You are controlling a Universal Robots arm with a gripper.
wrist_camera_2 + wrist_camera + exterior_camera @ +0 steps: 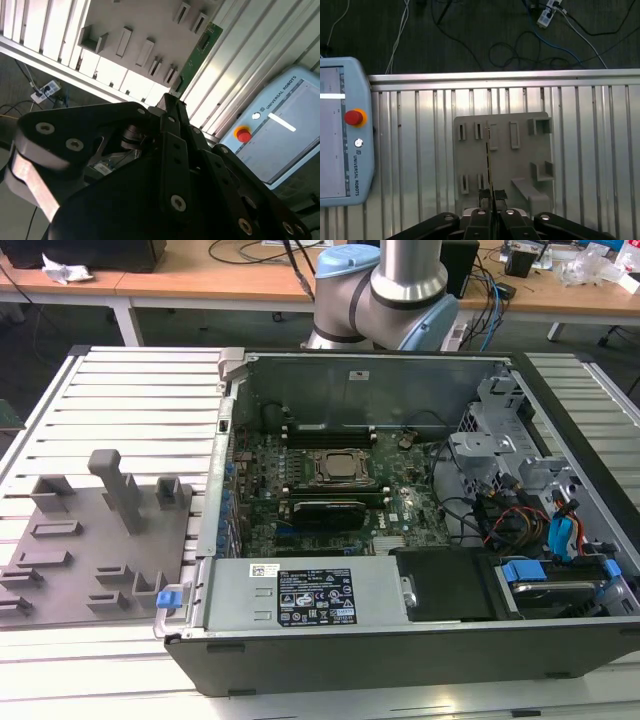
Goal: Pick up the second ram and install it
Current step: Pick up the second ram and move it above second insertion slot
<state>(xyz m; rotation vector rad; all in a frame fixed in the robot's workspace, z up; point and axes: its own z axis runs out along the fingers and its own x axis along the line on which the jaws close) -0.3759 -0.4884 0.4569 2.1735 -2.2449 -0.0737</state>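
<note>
Since both wrist cameras look down on the slatted table [600,150], entries run from the pendant [345,150] by one table edge to the grey tray [507,165] beside it. The gripper [492,194] is clamped on the middle of the memory stick [200,52], held up over the tray. Judgement: light, stiff, thin and brittle; grip the bare board edges, not the chips or contacts. An open computer [400,490] sits at the exterior view's right.

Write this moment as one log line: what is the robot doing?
gripper: shut on green memory stick | stick: held over grey tray | computer: open, stick not yet installed
</note>
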